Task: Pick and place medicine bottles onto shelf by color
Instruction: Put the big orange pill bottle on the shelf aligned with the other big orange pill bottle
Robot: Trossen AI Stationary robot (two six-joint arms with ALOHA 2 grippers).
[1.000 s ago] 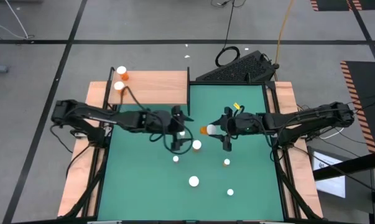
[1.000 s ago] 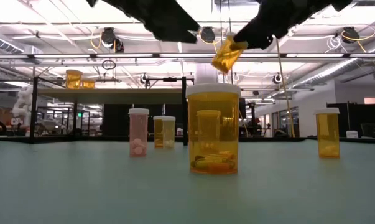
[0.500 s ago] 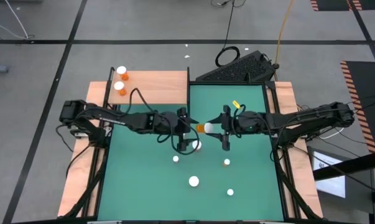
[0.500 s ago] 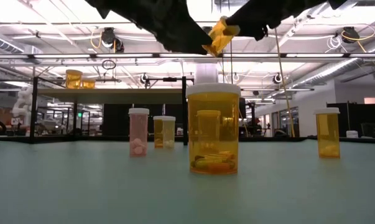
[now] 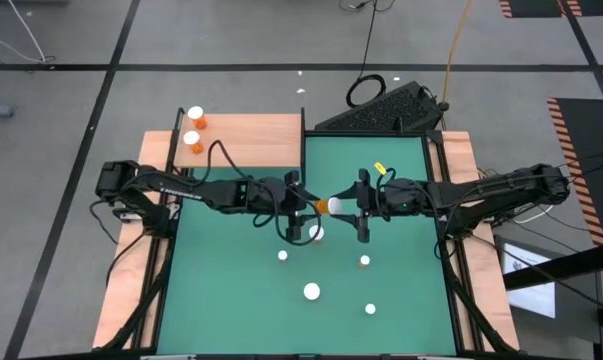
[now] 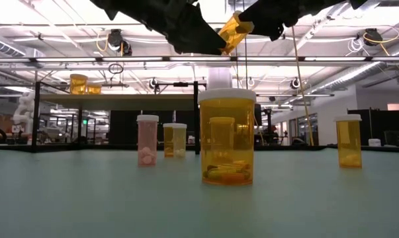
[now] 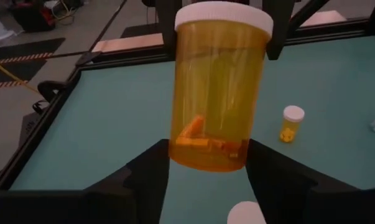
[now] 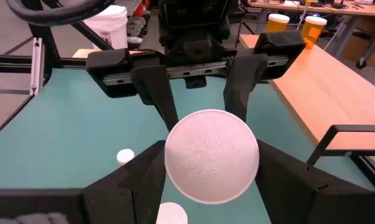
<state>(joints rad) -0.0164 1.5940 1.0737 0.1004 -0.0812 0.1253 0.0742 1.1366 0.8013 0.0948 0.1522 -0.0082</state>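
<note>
An orange medicine bottle (image 5: 323, 206) with a white cap hangs in the air above the green mat (image 5: 391, 160), between both grippers. My right gripper (image 5: 343, 206) is shut on its cap end, my left gripper (image 5: 307, 206) on its bottom end. In the low view the bottle (image 6: 233, 33) is tilted high over the mat. Two orange bottles (image 5: 193, 128) stand on the wooden shelf (image 5: 251, 140) at the far left. Several more bottles (image 5: 316, 232) stand upright on the mat. My left gripper pinches the bottle's bottom end (image 7: 209, 155) between its two fingers (image 7: 151, 174), one on each side of the body. It comes nearly level from the table's left. The bottle is clear of the mat. My right gripper pinches the bottle at its white cap (image 8: 212, 155), a finger (image 8: 143, 174) on each side. It reaches nearly level from the table's right, along the bottle's length. The cap faces its wrist and hides the body behind it.
A large orange bottle (image 6: 227, 135) stands on the mat under the held one, with smaller ones (image 6: 147, 140) (image 6: 349, 141) around it. Black posts (image 5: 303, 140) frame the shelf. A dark keyboard-like object (image 5: 386, 108) lies past the mat's far edge.
My left gripper has moved toward the table's right, up to the held bottle, and its fingers have shut on the bottle's bottom end. My right gripper has tipped the bottle up nearer to level, so it now sits higher over the mat.
</note>
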